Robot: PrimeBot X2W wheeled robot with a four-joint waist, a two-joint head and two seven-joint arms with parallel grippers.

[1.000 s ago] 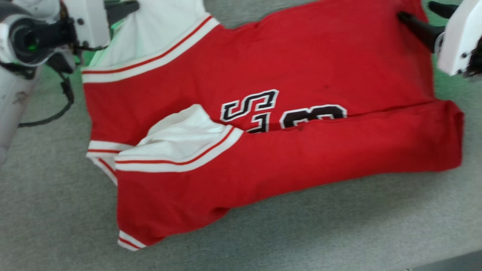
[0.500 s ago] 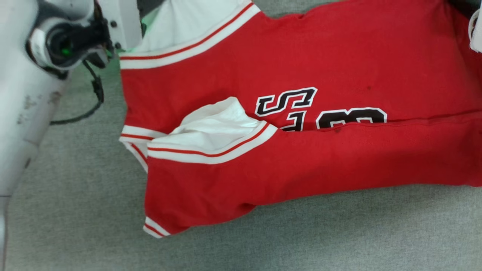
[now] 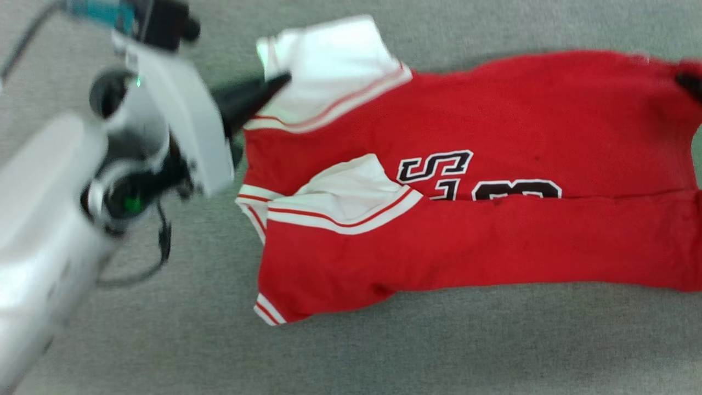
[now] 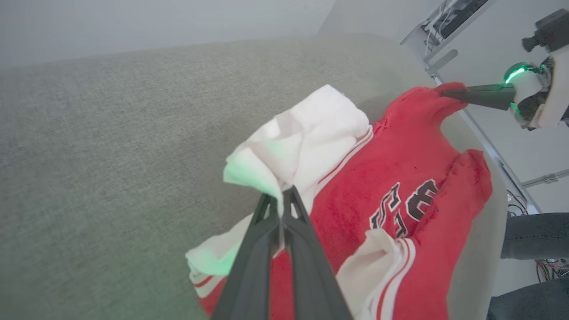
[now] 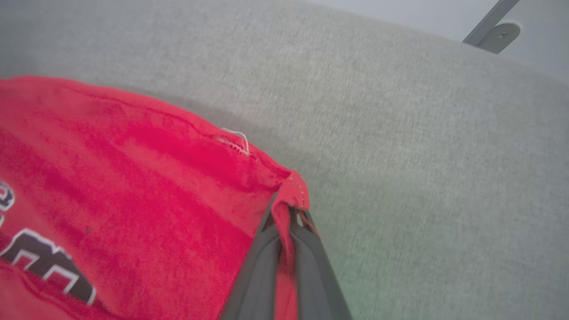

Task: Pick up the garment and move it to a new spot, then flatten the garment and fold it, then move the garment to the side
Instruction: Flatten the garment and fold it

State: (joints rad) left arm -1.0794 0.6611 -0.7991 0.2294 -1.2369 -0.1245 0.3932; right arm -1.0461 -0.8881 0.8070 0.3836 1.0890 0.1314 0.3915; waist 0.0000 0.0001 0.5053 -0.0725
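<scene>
The garment (image 3: 493, 126), a red jersey with white sleeve panels and a black-and-white number, lies across the grey padded surface with its near long edge folded up over the number. My left gripper (image 3: 282, 81) is shut on the far white sleeve (image 4: 306, 129); in the left wrist view its fingers pinch that white cloth at the tips (image 4: 281, 195). My right gripper (image 5: 288, 208) is shut on the far red hem corner (image 5: 291, 186) of the garment. That right gripper shows as a dark tip (image 3: 690, 83) at the head view's right edge, and in the left wrist view (image 4: 449, 93).
The grey cloth-covered surface (image 3: 439, 351) spreads around the garment, with bare room in front and to the left. Beyond its right edge stand a person's legs (image 4: 533, 235) in dark trousers, some cables (image 4: 518, 204) and a white shelf (image 4: 444, 26).
The right gripper has closed on the hem corner. The head camera has shifted, so the whole picture slid; the left gripper still holds the white sleeve, now lifted with the far edge.
</scene>
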